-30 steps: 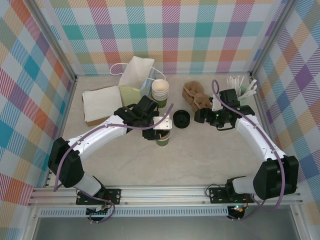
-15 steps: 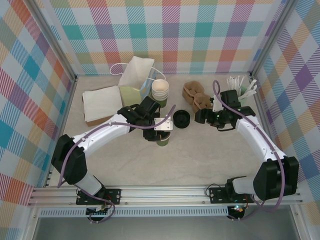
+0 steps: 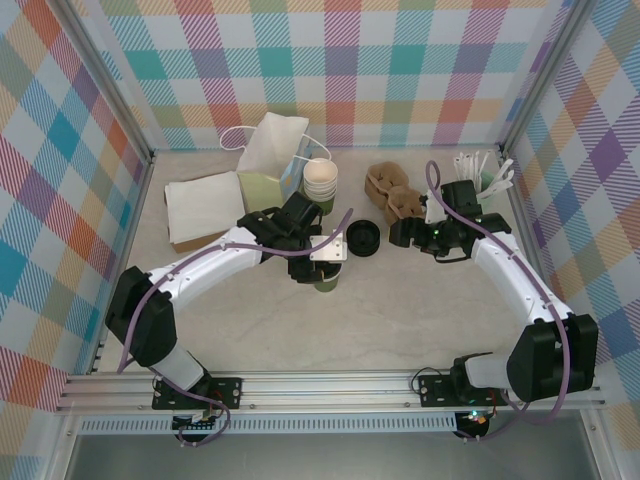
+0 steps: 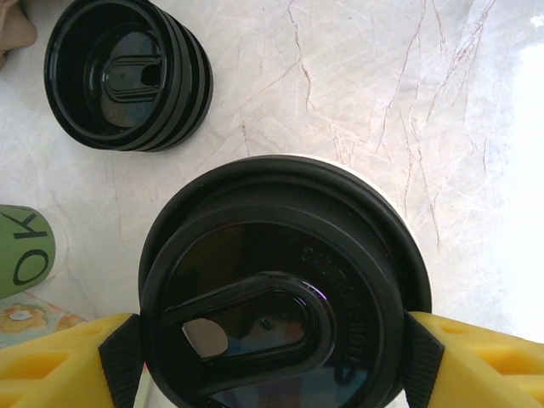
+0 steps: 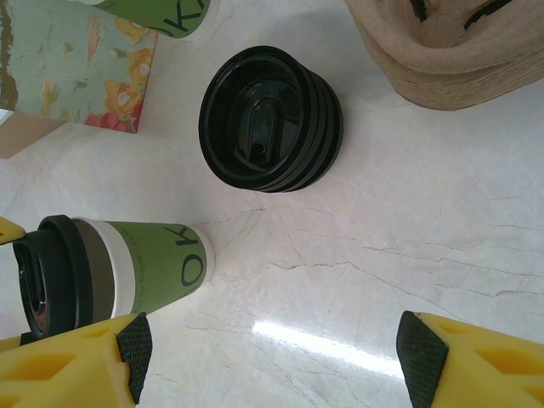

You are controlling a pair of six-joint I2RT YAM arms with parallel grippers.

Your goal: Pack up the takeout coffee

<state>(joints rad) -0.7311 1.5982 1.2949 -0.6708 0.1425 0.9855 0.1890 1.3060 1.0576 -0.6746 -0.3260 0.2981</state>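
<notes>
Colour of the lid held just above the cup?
Black. The lid shows best in the left wrist view.

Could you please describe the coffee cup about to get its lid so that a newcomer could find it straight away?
On the table, look near the middle, beside the stack of black lids, where the left gripper straddles one green cup. Unlike the nested cups behind it, it stands alone and has a black lid held just above it.
</notes>
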